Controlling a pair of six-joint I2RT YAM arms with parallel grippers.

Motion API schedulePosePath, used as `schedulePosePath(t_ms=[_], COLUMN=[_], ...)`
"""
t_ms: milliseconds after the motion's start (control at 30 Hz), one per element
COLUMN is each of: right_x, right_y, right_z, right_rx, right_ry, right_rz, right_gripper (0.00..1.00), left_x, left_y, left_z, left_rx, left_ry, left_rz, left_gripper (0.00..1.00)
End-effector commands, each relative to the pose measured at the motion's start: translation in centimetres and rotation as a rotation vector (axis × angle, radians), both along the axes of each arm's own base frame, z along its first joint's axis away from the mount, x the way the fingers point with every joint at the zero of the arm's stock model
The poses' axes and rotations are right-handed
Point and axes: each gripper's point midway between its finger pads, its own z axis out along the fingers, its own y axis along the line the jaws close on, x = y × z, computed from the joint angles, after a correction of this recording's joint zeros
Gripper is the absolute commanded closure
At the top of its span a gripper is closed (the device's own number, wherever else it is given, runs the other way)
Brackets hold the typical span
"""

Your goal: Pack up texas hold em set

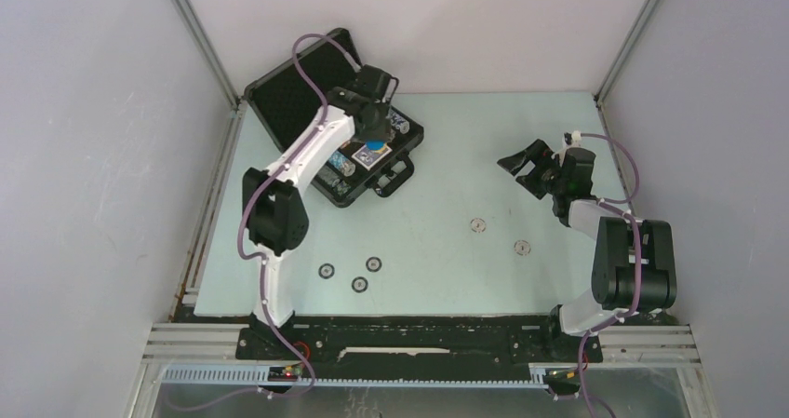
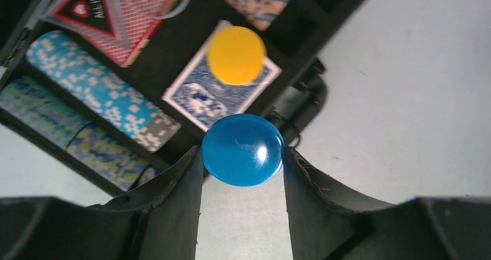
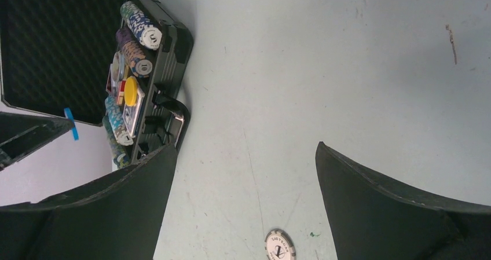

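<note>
Above the front edge of the open case (image 1: 279,111), at the table's (image 1: 447,148) far left, the left gripper (image 2: 242,156) is clenched on a blue disc (image 2: 243,147). It pinches the disc rim to rim with the face flat, likely so it can drop level beside the yellow disc (image 2: 236,55) lying on the card deck (image 2: 197,101), next to the chip rows (image 2: 92,86). The right gripper (image 3: 246,150) hangs with jaws spread and nothing between them over bare table near a loose chip (image 3: 279,245), probably parked clear of the left arm. The top view shows other chips scattered, so I judge packing partway done.
</note>
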Motion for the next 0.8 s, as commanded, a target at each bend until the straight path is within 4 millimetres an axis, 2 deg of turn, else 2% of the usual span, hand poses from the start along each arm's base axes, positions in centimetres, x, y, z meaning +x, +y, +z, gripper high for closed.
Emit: schedulePosePath(t_ms=[0,233,400,767], right_x=[0.5,0.5,0.6,0.7], right_y=[0.0,0.1,0.0,0.2], right_z=[1.3,1.3,1.4,1.3], right_rx=[0.008,0.009,0.009,0.015], right_ry=[-0.056,-0.056,-0.062,-0.062], right_rz=[0.008,0.008,0.009,0.014], right_gripper=[0.00,0.00,0.00,0.00], left_x=[0.7,1.9,2.0,2.5], left_y=[2.6,4.4,4.8,5.5], left_z=[-0.7,-3.1,-4.8,-6.4], left_rx=[0.037,0.095,0.126,0.139], left_ry=[0.008,0.049,0.080,0.105], left_rz=[0.036,0.072,0.076,0.076], left_gripper=[0.55,0.55,0.54,0.50])
